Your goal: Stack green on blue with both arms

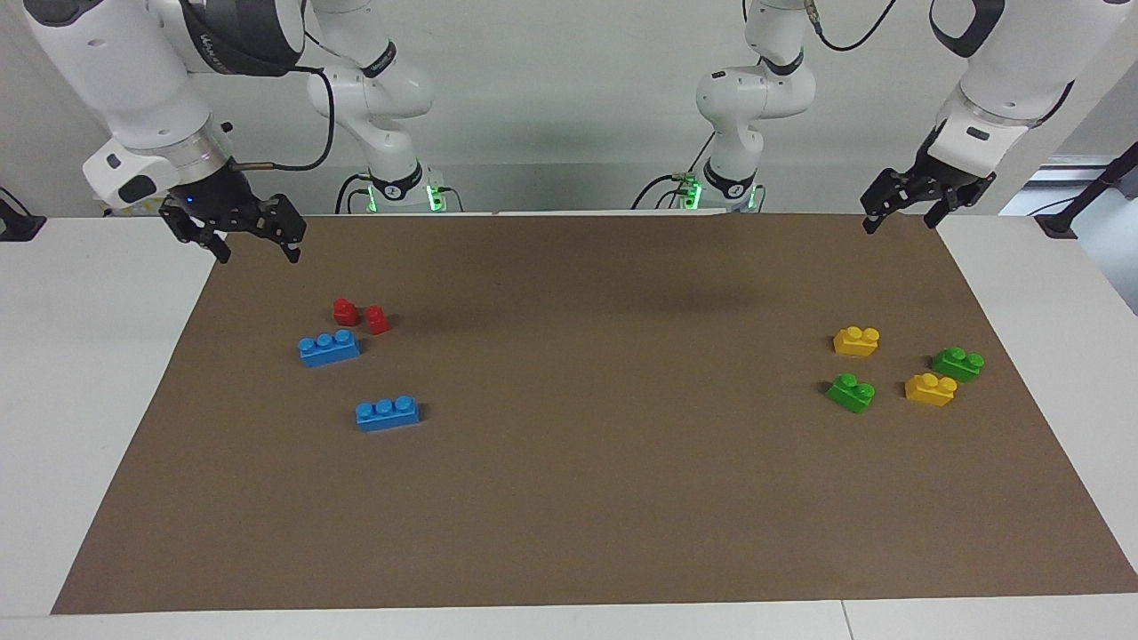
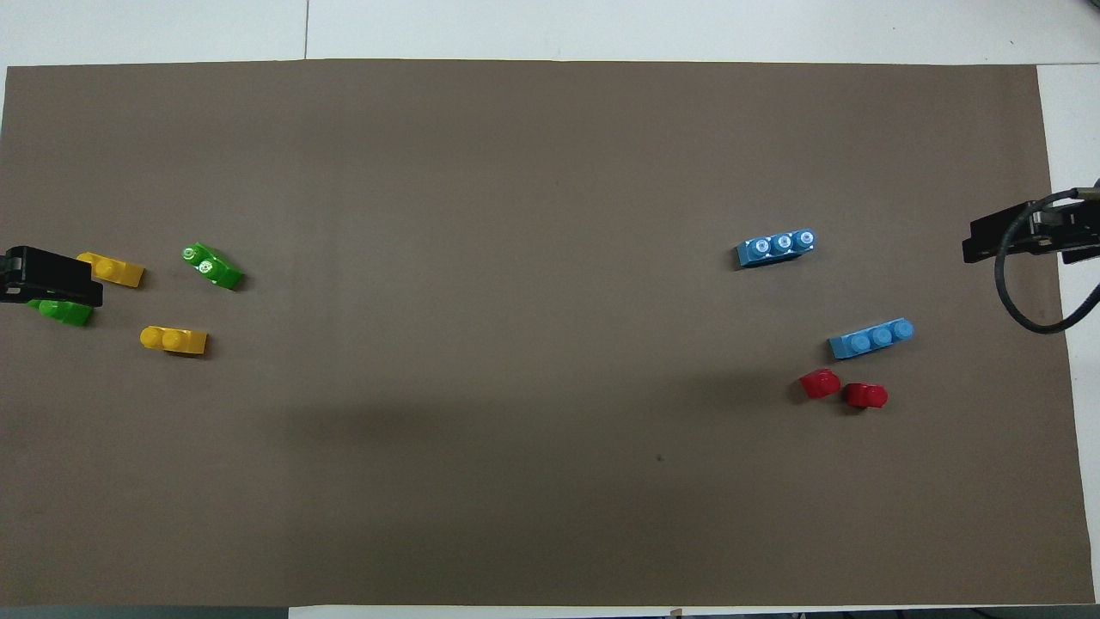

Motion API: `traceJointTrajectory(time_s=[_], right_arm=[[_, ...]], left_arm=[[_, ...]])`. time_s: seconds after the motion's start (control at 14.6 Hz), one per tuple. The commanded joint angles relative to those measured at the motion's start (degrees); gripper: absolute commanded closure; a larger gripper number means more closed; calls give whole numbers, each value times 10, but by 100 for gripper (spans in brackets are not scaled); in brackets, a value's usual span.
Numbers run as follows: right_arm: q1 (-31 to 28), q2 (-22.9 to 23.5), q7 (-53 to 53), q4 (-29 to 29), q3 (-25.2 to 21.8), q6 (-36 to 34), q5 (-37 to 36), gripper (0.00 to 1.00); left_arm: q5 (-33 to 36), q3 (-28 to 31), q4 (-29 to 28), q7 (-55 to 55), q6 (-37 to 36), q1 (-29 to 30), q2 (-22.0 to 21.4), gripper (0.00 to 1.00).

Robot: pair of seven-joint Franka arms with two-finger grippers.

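Two green bricks lie at the left arm's end of the mat, one (image 1: 851, 392) (image 2: 212, 266) more toward the middle. The other green brick (image 1: 957, 363) (image 2: 64, 311) is partly covered in the overhead view by my raised left gripper (image 1: 900, 224) (image 2: 51, 277). That gripper hangs open and empty over the mat's edge. Two blue bricks lie at the right arm's end: one (image 1: 329, 348) (image 2: 870, 338) nearer the robots, one (image 1: 388, 413) (image 2: 775, 248) farther. My right gripper (image 1: 260, 256) (image 2: 1023, 236) hangs open and empty over the mat's edge, apart from both.
Two yellow bricks (image 1: 856, 340) (image 1: 930, 389) sit among the green ones. Two small red blocks (image 1: 345, 311) (image 1: 377, 319) stand beside the nearer blue brick, on its robot side. A brown mat (image 1: 578, 498) covers the white table.
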Motion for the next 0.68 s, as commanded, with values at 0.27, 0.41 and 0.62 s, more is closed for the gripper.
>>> traceJointTrajectory(time_s=[0.27, 0.41, 0.62], right_arm=[[-13, -12, -1, -17, 3, -5, 3, 0], [-12, -12, -1, -17, 3, -5, 3, 0], [-12, -12, 3, -18, 3, -1, 3, 0]], left_arm=[[4, 1, -1, 1, -9, -3, -8, 0], [4, 1, -2, 1, -8, -3, -9, 0], [4, 1, -7, 1, -5, -3, -10, 0]])
